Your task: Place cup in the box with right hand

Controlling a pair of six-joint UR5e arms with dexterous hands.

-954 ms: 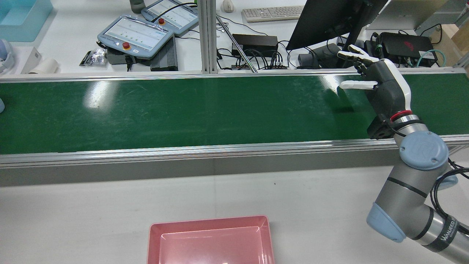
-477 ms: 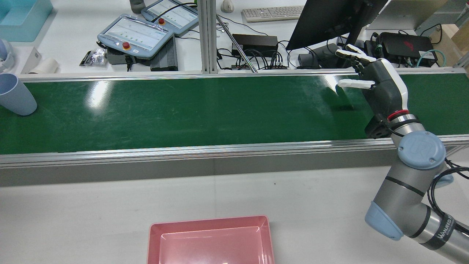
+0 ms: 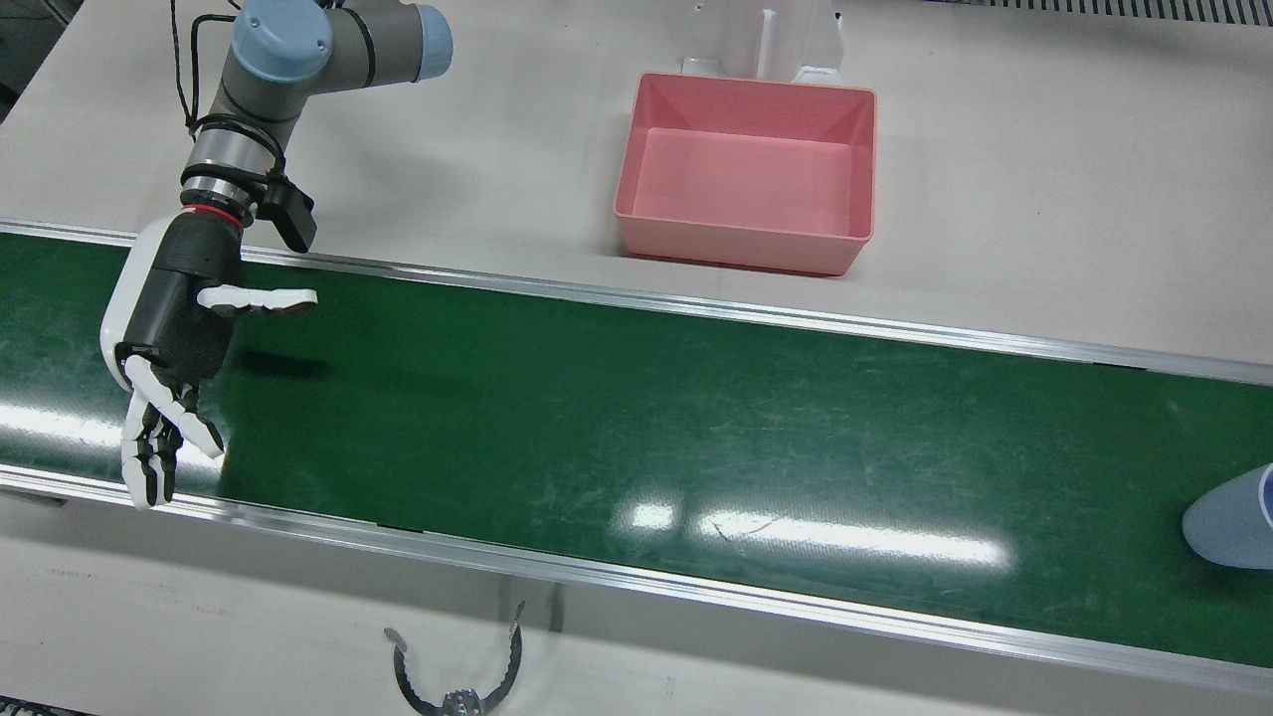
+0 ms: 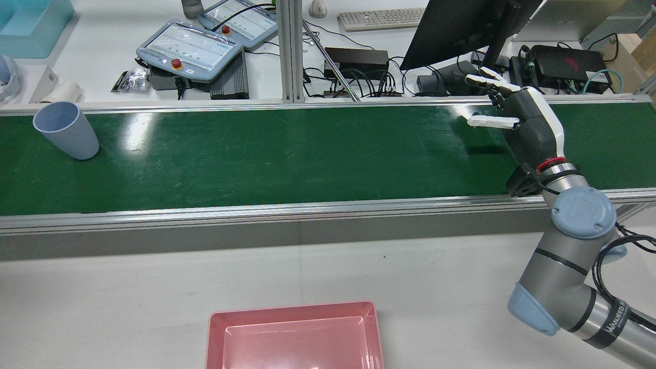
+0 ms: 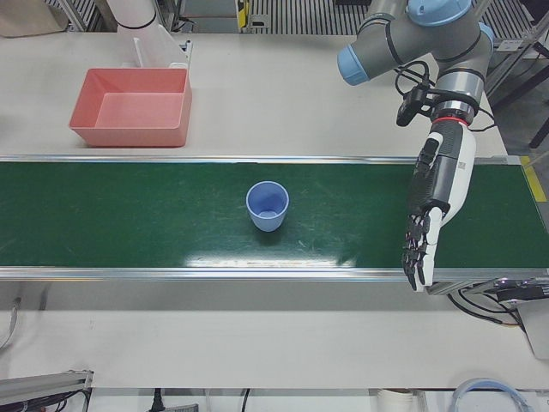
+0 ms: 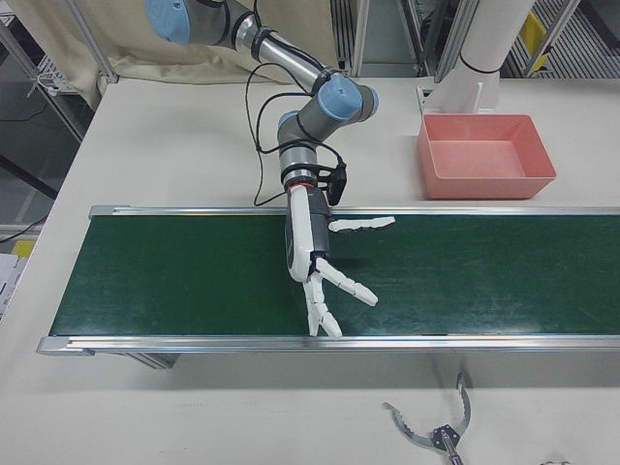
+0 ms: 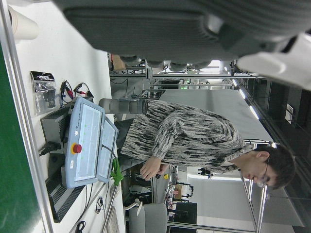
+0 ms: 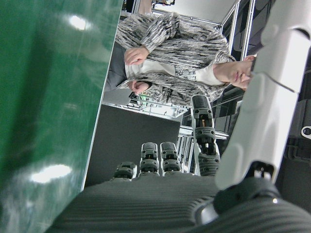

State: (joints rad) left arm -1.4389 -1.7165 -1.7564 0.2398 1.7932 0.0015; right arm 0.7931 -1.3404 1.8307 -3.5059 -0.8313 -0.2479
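Note:
A light blue cup (image 4: 66, 130) stands upright on the green conveyor belt (image 4: 287, 154), at its far left in the rear view. It also shows in the left-front view (image 5: 267, 206) and at the right edge of the front view (image 3: 1233, 519). My right hand (image 4: 517, 118) is open and empty above the belt's other end, far from the cup; it also shows in the front view (image 3: 174, 338) and the right-front view (image 6: 315, 257). My left hand (image 5: 433, 206) is open and empty over the belt, beside the cup but apart from it. The pink box (image 4: 292, 312) sits empty on the white table.
Aluminium rails (image 4: 287, 210) edge the belt on both sides. Teach pendants (image 4: 189, 48), a monitor (image 4: 461, 25) and cables lie beyond the far rail. The box stands on the robot's side of the belt (image 3: 741, 244). A metal ring part (image 3: 457, 686) lies near the operators' edge.
The cup has entered from the rear view's left edge and travelled right along the belt. My right hand has drifted slightly left and stays open.

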